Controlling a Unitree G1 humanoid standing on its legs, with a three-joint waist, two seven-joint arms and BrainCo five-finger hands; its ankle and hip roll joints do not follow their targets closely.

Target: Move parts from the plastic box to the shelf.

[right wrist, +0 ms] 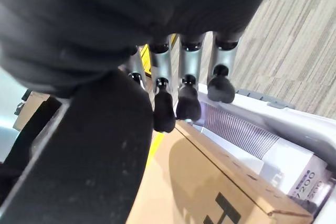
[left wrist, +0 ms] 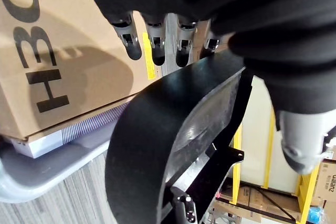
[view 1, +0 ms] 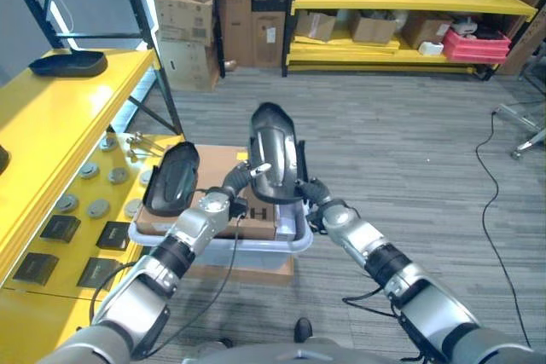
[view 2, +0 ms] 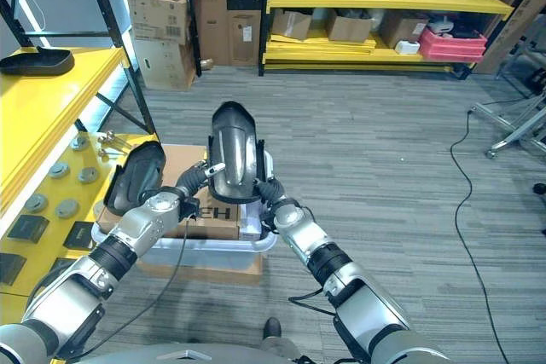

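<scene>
Fingers (left wrist: 131, 38) of the left hand (view 1: 217, 205) hang nearly straight in its wrist view, tips clear of the black curved part (view 1: 273, 153); thumb side seems to bear on the part's edge, grip not certain. Right hand (view 1: 317, 196) sits at the part's 5 o'clock; its fingers (right wrist: 186, 100) curl down beside the part's face, so it reads as the holding hand.

Part stands raised above the plastic box (view 1: 290, 240), long axis near upright, running 12 to 6 o'clock. Box also carries a cardboard carton (view 1: 217, 185). A second black part (view 1: 172, 178) leans at the box's 9 o'clock rim.

Yellow shelf (view 1: 51, 125) lies at 9 to 10 o'clock from the held part, flat parts (view 1: 98, 208) already on it. Judgement: left arm is nearer the shelf, so the carry swings that way.
</scene>
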